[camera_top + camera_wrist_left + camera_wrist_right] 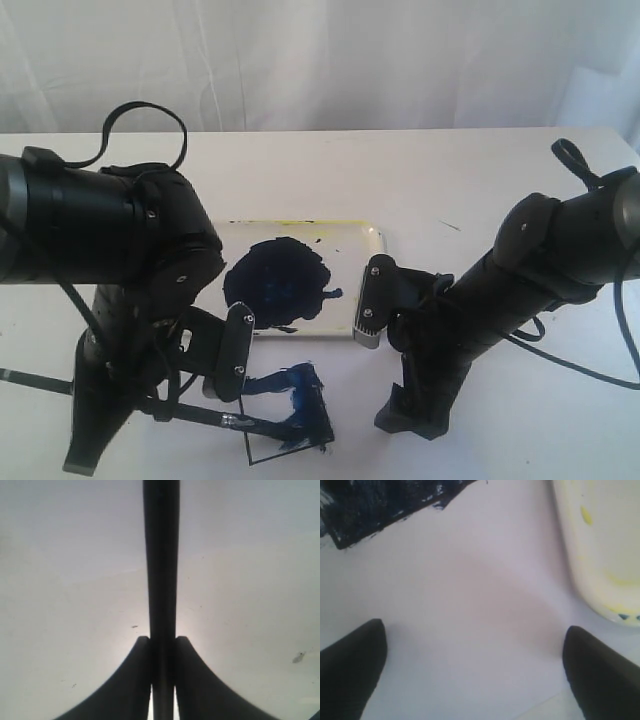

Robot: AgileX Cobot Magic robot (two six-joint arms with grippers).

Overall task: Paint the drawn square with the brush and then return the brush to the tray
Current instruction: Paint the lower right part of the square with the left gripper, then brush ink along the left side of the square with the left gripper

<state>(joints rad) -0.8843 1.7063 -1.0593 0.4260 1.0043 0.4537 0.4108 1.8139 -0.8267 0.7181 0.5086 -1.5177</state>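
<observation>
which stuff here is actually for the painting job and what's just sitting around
for the job:
brush, clamped in the left gripper
drawn square, partly smeared blue
tray with its paint blob

not in use:
right gripper, open and empty
curtain
table

White desk (480, 170), matte, with a few small dark specks (299, 656) on its surface. White curtain (330, 60) hangs in soft folds behind the desk's far edge. Thin black strip (30, 378) above the desk near its left edge is the handle end of the brush in the left gripper.
</observation>
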